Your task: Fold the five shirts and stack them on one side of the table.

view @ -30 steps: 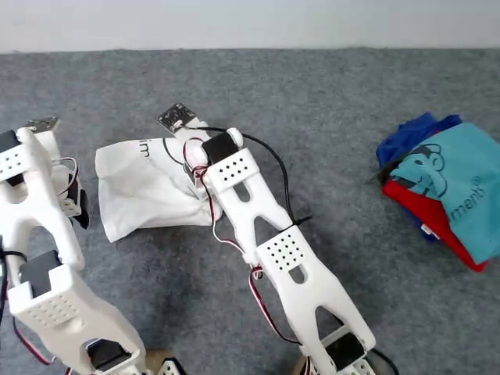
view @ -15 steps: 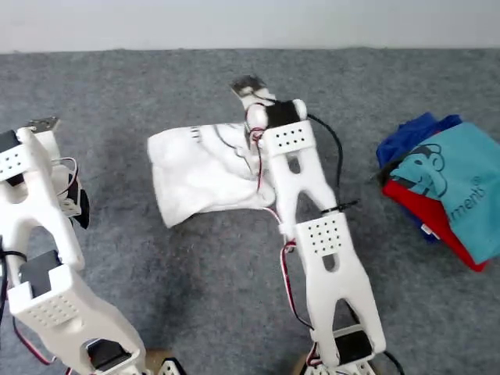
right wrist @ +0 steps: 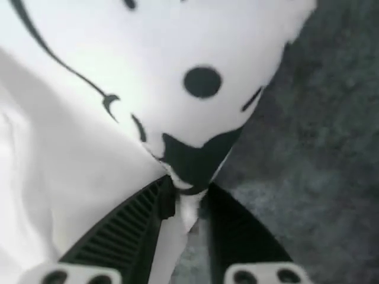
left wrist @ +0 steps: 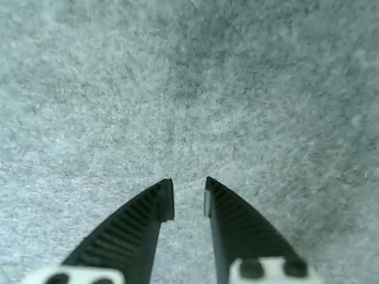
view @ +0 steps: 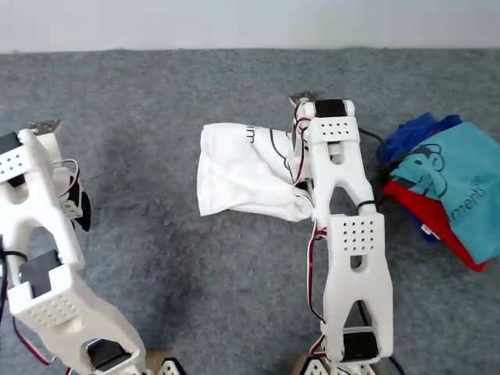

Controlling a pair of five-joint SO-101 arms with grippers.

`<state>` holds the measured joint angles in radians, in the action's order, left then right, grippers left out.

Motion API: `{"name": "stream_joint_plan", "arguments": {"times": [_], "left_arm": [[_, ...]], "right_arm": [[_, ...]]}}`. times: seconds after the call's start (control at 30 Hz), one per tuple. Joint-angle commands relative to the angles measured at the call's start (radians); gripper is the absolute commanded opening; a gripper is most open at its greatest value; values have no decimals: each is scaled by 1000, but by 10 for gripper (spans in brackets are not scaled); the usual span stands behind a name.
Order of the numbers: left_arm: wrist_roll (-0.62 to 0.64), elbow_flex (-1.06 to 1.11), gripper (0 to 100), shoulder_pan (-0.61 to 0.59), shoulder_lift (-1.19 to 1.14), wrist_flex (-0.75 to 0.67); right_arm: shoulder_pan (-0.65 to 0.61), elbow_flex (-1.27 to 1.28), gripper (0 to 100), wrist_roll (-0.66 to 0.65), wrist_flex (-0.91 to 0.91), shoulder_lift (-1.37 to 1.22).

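The white shirt (view: 242,176) is lying bunched at frame centre, left of the folded stack (view: 449,183) at the right edge. I'm watching my right gripper (right wrist: 185,201) pinching its fabric; the left gripper (left wrist: 188,198) is hovering over carpet (left wrist: 237,89), jaws slightly apart.

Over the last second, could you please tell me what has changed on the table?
The right end effector, shut on the white shirt, has dragged it across the grey table toward the stack of folded shirts, so the shirt now lies close beside the stack. The right arm swung with it. The left arm and the stack stayed as they were.
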<state>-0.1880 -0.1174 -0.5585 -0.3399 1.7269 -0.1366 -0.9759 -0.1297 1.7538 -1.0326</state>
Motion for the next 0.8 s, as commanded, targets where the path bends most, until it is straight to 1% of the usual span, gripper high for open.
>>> {"name": "stream_joint_plan", "arguments": {"times": [0.0, 0.07, 0.13, 0.3, 0.4, 0.5, 0.57, 0.63, 0.77], "left_arm": [[-15, -4, 105, 2, 52, 23], [-15, 1, 105, 2, 51, 23], [-15, 1, 105, 2, 51, 23], [-14, 2, 105, 2, 49, 23], [-12, 4, 105, 2, 49, 23], [-12, 22, 105, 2, 49, 20], [-12, 39, 105, 5, 49, 17], [-14, 48, 105, 14, 49, 17], [-14, 51, 104, 46, 49, 5]], "right_arm": [[-13, 124, 218, 6, 45, 148], [-33, 210, 251, -6, 44, 226], [-54, 278, 255, -17, 44, 309], [-117, 307, 255, -20, 31, 484], [-151, 307, 255, -18, -48, 510], [-176, 313, 254, -17, -206, 478], [-180, 308, 224, -12, -321, 429], [-200, 307, 168, -12, -412, 387], [-259, 307, 74, -15, -510, 325]]}}
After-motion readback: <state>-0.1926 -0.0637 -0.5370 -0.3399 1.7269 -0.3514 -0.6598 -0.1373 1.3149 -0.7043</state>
